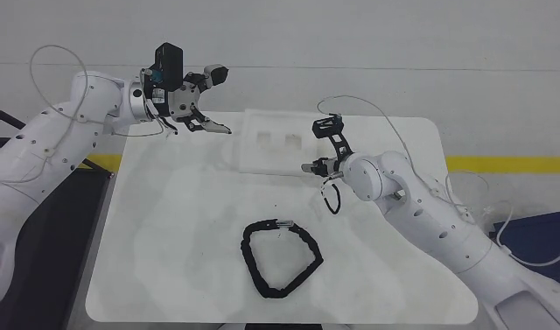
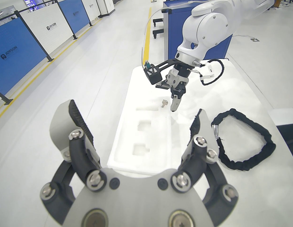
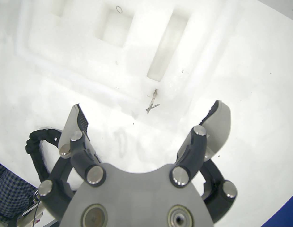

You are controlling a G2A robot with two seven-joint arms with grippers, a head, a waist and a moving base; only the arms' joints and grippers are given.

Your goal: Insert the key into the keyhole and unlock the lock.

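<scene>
A small metal key (image 3: 152, 103) stands stuck upright in the white foam tray (image 1: 262, 161), near its right end; the left wrist view also catches the key (image 2: 163, 102). My right gripper (image 3: 147, 112) hovers open just above and beside it, touching nothing, and appears again as the right gripper (image 1: 308, 166) from above. A black fabric-covered chain lock (image 1: 280, 258) lies in a loop on the table's front middle, its metal lock end (image 2: 216, 131) facing the tray. My left gripper (image 1: 220, 101) is open and empty, raised over the table's back left corner.
The foam tray (image 2: 127, 142) has several rectangular recesses (image 3: 115, 28). A black cable loop (image 1: 332, 199) hangs from the right wrist. The white table (image 1: 175, 242) has bare room at left and front right. A yellow floor line runs beneath it.
</scene>
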